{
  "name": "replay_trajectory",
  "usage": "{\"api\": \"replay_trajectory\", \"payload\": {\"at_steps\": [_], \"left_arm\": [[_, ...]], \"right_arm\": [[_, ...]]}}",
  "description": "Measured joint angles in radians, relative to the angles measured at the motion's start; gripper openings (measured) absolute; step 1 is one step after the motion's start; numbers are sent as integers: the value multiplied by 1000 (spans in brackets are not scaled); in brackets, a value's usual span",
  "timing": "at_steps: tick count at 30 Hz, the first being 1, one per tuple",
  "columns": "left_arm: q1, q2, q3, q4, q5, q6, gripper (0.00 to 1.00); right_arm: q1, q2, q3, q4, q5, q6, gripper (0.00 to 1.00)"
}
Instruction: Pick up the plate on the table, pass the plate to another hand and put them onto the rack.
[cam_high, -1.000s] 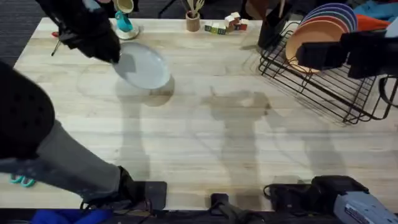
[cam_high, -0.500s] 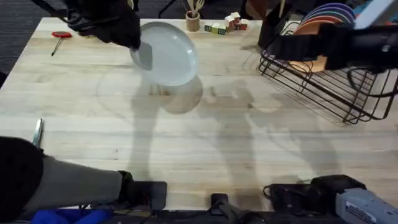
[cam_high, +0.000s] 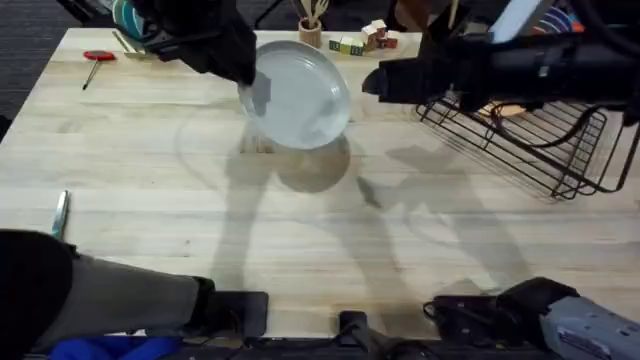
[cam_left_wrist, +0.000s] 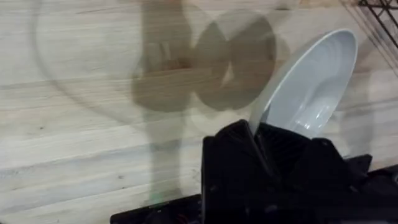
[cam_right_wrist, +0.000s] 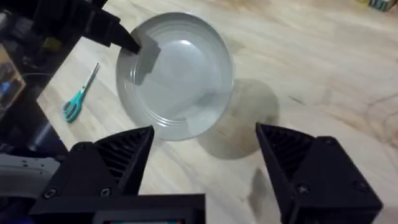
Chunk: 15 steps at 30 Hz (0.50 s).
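Observation:
The white-grey plate (cam_high: 300, 95) hangs tilted above the far middle of the table (cam_high: 320, 230), casting a round shadow below. My left gripper (cam_high: 250, 85) is shut on its left rim; in the left wrist view the plate (cam_left_wrist: 311, 87) rises edge-on from that gripper (cam_left_wrist: 256, 130). My right gripper (cam_high: 372, 84) reaches in from the right, just short of the plate's right rim. It is open, and the right wrist view shows the plate (cam_right_wrist: 177, 84) beyond its spread fingers (cam_right_wrist: 118, 162) with the left gripper (cam_right_wrist: 134, 46) on the far rim. The black wire rack (cam_high: 540, 150) stands at the back right.
A red-handled tool (cam_high: 98, 56) lies at the back left. Scissors (cam_high: 60, 212) lie near the left edge, teal-handled in the right wrist view (cam_right_wrist: 78, 99). A cup of sticks (cam_high: 312, 30) and small blocks (cam_high: 360, 40) line the back edge. Coloured plates (cam_high: 505, 110) stand in the rack.
The left arm has carried the plate to the right, towards the middle. The right arm has swung left from over the rack and now points at the plate's right rim.

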Motion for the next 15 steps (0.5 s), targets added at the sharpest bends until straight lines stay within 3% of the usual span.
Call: {"api": "replay_trajectory", "payload": {"at_steps": [8,15], "left_arm": [[-62,0,0,0,4,1,44],[-79,0,0,0,8,1,44]], "right_arm": [[9,14,0,-19,0,97,993],[9,14,0,-18,6,117,993]]}}
